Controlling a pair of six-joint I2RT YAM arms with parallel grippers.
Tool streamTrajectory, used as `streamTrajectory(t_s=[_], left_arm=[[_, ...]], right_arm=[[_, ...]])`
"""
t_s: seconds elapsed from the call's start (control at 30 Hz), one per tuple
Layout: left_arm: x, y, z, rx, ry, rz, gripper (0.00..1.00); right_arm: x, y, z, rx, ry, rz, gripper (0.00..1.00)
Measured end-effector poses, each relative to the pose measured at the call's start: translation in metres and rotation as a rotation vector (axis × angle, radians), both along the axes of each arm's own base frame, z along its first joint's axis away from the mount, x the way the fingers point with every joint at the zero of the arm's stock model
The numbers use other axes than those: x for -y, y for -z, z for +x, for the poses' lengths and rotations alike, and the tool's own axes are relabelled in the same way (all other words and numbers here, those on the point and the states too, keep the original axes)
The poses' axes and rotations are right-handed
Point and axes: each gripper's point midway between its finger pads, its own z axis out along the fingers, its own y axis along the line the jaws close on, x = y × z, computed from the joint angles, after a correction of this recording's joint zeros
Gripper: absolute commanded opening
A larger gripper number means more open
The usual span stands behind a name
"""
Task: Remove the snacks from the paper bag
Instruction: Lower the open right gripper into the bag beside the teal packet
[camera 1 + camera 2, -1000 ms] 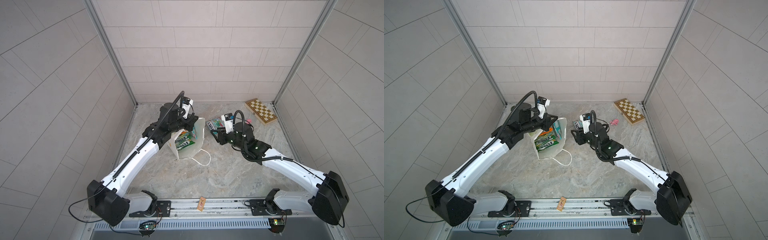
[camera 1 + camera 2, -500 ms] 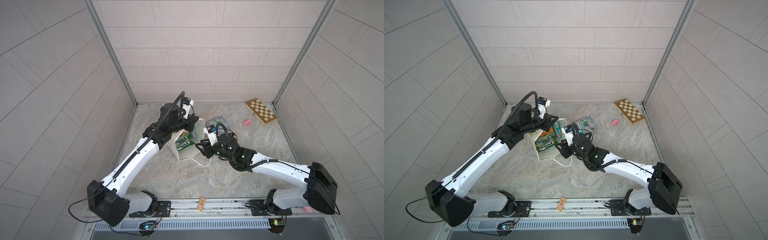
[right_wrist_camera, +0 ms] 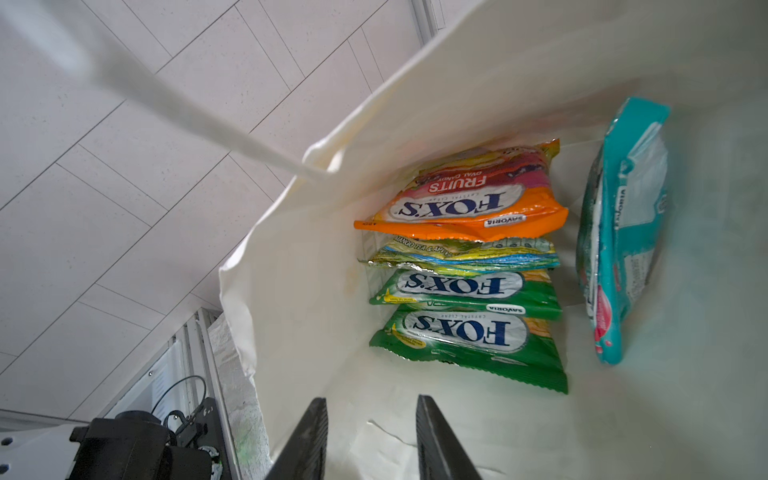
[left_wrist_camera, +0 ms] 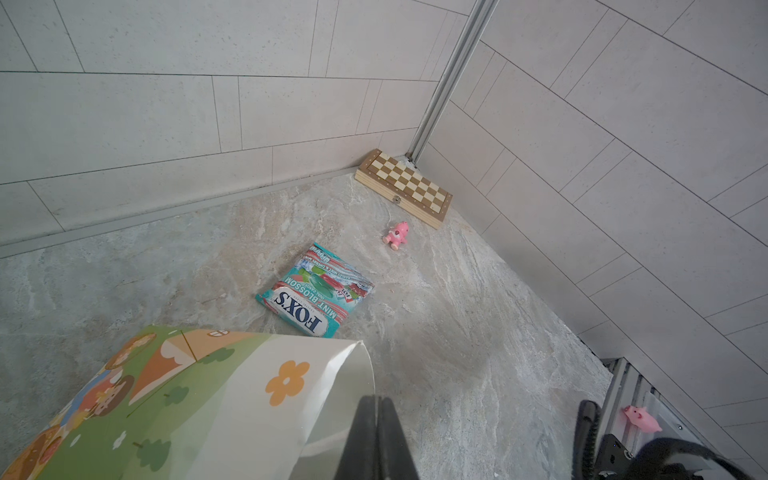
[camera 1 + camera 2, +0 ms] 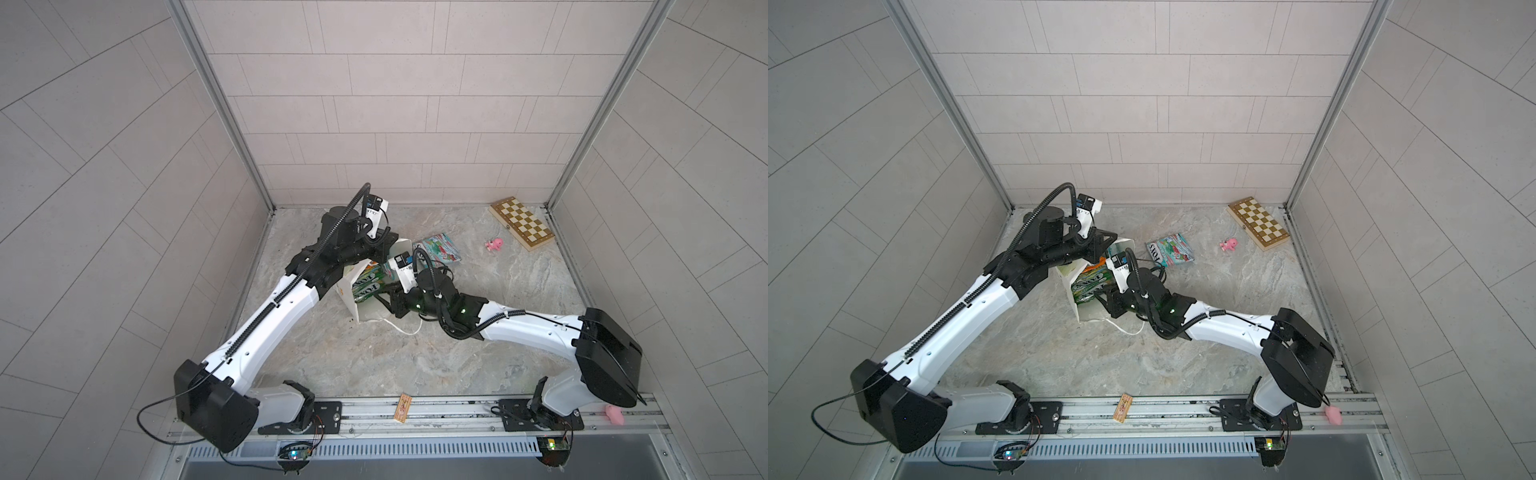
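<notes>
The white paper bag (image 5: pixel 365 311) (image 5: pixel 1087 312) stands tilted with its mouth held wide. My left gripper (image 4: pixel 378 409) (image 5: pixel 388 246) is shut on its upper rim beside the orange flower print (image 4: pixel 287 382). My right gripper (image 3: pixel 370 401) (image 5: pixel 384 297) is open inside the bag's mouth, with nothing between its fingers. Deep in the bag lie several snacks: an orange-pink packet (image 3: pixel 465 203), a yellow-green one (image 3: pixel 457 254), two green ones (image 3: pixel 467 287) (image 3: pixel 469 337), and a teal one (image 3: pixel 623 232) on edge against the wall. A teal-red packet (image 5: pixel 438 248) (image 4: pixel 318 289) lies on the floor behind the bag.
A checkered wooden board (image 5: pixel 521 224) (image 4: pixel 405 187) sits in the far right corner, with a small pink toy (image 5: pixel 494 244) (image 4: pixel 397 235) in front of it. A white cord handle (image 5: pixel 405 328) trails on the floor. A small card (image 5: pixel 402 408) and another pink toy (image 5: pixel 614 413) lie on the front rail.
My right gripper has left the teal-red packet on the floor, swung left and gone into the bag's mouth, its jaws narrowing. The left gripper has kept its hold on the rim.
</notes>
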Motion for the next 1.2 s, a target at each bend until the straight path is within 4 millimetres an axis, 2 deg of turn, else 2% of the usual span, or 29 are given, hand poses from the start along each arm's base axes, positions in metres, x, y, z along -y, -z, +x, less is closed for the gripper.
streamTrajectory(t_s=[0.27,0.53,0.87,1.03,1.2], left_arm=[[0.001,0.0,-0.001,0.0,0.002,0.0,0.0],[0.003,0.0,-0.002,0.0,0.007,0.001,0.0],[0.004,0.0,-0.002,0.003,0.011,0.004,0.0],[0.005,0.001,-0.003,0.004,0.016,0.006,0.0],[0.005,0.001,-0.004,0.005,0.015,0.007,0.0]], right_arm=[[-0.014,0.019,0.011,-0.062,0.038,0.0,0.32],[-0.028,0.025,0.018,-0.101,0.07,0.018,0.31],[-0.027,0.048,0.035,-0.126,0.17,-0.013,0.3],[-0.026,0.046,0.045,-0.122,0.218,-0.018,0.29],[-0.017,0.046,0.057,-0.106,0.304,-0.049,0.29]])
